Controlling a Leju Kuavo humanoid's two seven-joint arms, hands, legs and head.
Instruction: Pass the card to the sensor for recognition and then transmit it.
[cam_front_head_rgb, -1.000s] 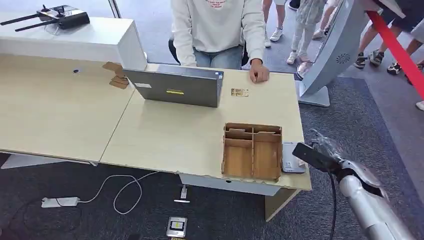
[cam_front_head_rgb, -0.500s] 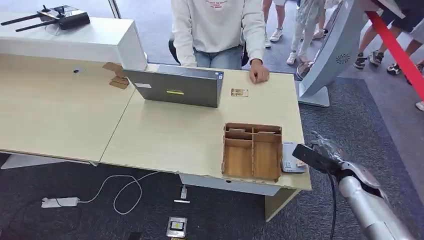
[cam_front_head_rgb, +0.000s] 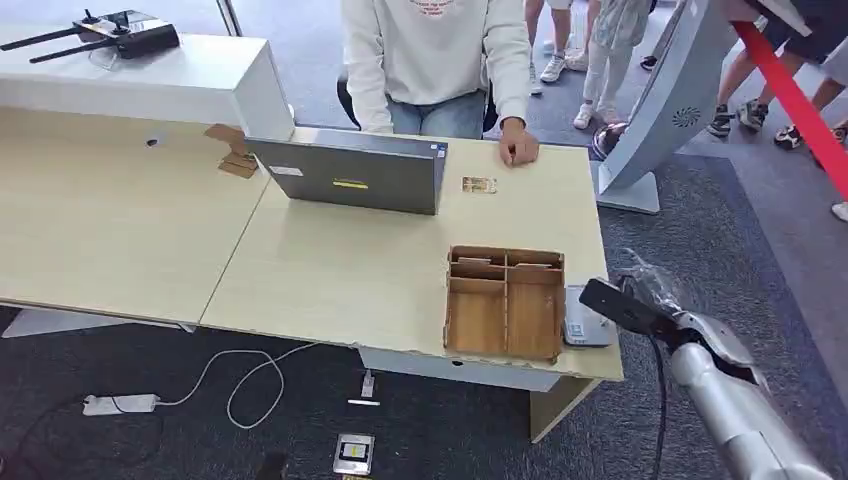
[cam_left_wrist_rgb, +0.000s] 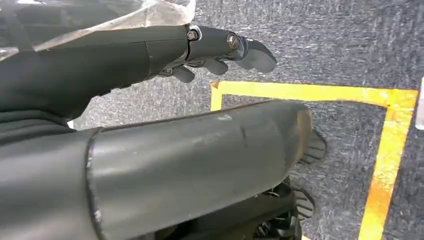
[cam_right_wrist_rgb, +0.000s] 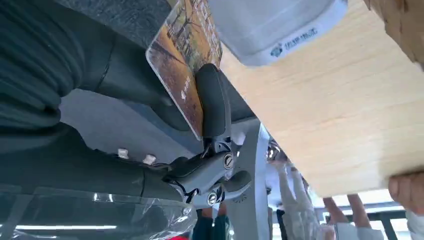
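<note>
The right hand pinched the card between thumb and fingers beside the table's right edge, the card's tip just beside the grey sensor at the corner. The right hand was at three o'clock of the sensor. At nine o'clock of the sensor stood the wooden tray (compartments apparently bare). The left hand hung over the floor, fingers loosely extended, holding nothing.
</note>
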